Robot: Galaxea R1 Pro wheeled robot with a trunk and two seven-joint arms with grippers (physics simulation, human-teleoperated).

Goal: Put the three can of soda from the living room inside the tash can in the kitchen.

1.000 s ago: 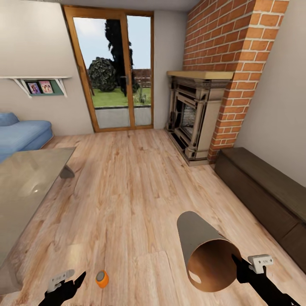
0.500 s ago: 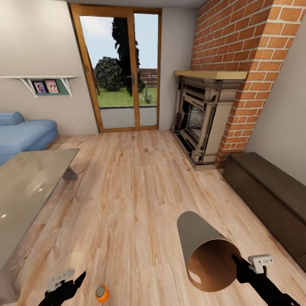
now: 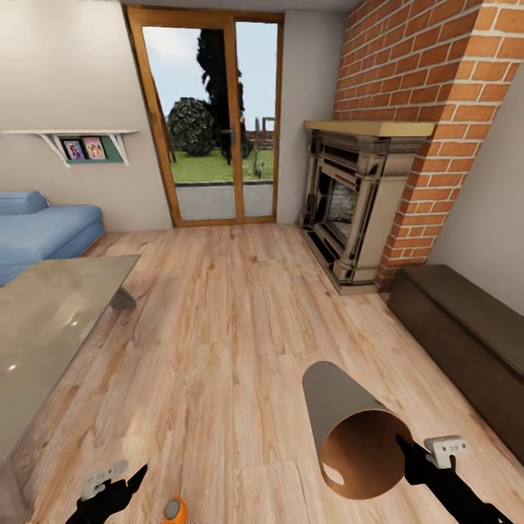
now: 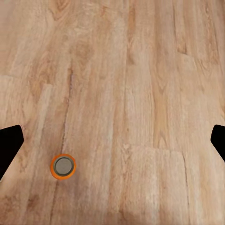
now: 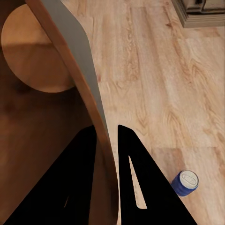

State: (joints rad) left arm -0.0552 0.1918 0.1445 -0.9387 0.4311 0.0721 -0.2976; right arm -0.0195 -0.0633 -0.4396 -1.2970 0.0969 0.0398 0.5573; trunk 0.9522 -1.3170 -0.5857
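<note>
A: Wood floor (image 3: 240, 306) wide open toward 12; glass tabletop (image 3: 44, 320) edge at 9, dark cabinet (image 3: 466, 335) at 3.

B: Right hand (image 5: 107, 136) pinches the tash can (image 3: 356, 437) rim; thin grip, could slip. Left hand (image 3: 109, 487) spread, empty; can of soda (image 4: 63, 166) on floor at 6, may tip if nudged.

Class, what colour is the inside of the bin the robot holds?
Brown inside the trash can, clearest in the head view.

Orange soda can (image 3: 175, 510) cut by bottom edge, shelf photos (image 3: 84, 148) too small
</note>
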